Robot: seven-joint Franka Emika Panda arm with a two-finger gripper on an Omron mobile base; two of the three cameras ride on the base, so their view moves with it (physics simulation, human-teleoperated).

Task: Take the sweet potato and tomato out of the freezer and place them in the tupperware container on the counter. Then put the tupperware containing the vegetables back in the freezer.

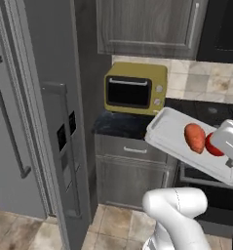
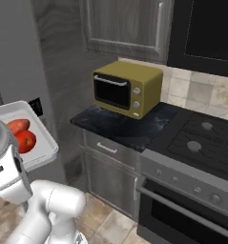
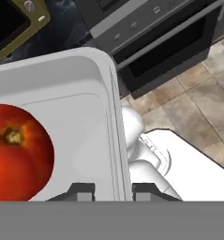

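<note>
White tupperware container (image 1: 172, 134) is off the counter (image 1: 119, 124), carried in the air in front of the base cabinets, w/ the sweet potato (image 1: 195, 137) and tomato (image 1: 213, 145) lying side by side inside it. Gripper (image 3: 112, 190) is clamped on the tray's rim: in the hand view one tip sits inside the wall, the other outside, wall pinched between. Grip is at the tomato end, so the tray's long axis runs away from the hand.

Key relation for what's next: freezer (image 1: 45, 122) stands to the left of the tray, its grey door w/ long bar handle near the camera in the left base view. Free end of the tray points roughly that way, so I'd guess it goes in far end first. Can't see the shelves from here.

Arm pose: elbow low and bent, forearm rising to the hand at tray height. Tray looks tilted, low side toward the arm; veg could roll if it tips more.
</note>
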